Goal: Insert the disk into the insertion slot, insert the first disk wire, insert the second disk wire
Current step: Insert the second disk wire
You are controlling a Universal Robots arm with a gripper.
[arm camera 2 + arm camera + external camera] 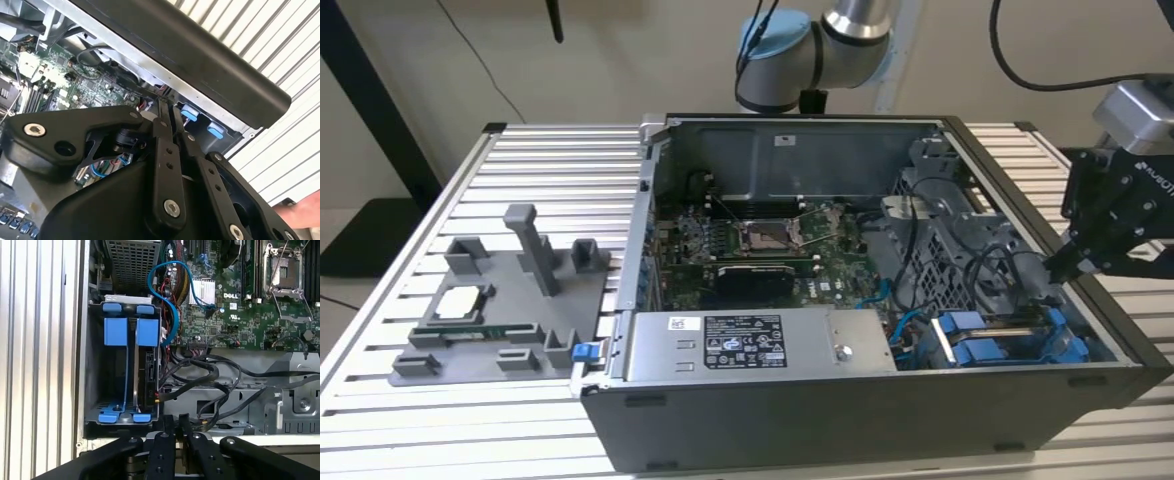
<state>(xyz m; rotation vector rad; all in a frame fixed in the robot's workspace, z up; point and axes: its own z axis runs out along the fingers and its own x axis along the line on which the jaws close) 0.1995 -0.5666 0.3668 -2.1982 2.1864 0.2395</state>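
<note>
We find the disk (148, 374) standing on edge in its blue carrier inside the insertion slot (94, 371), apparently seated, with loose black wires (210, 371) just beside it. We judge it rigid, dense and shock-sensitive, best held by the carrier frame, not its faces. The gripper (175, 419) hangs near the slot's tabbed end, clear of the disk, its fingers drawn together on nothing we can see.
</note>
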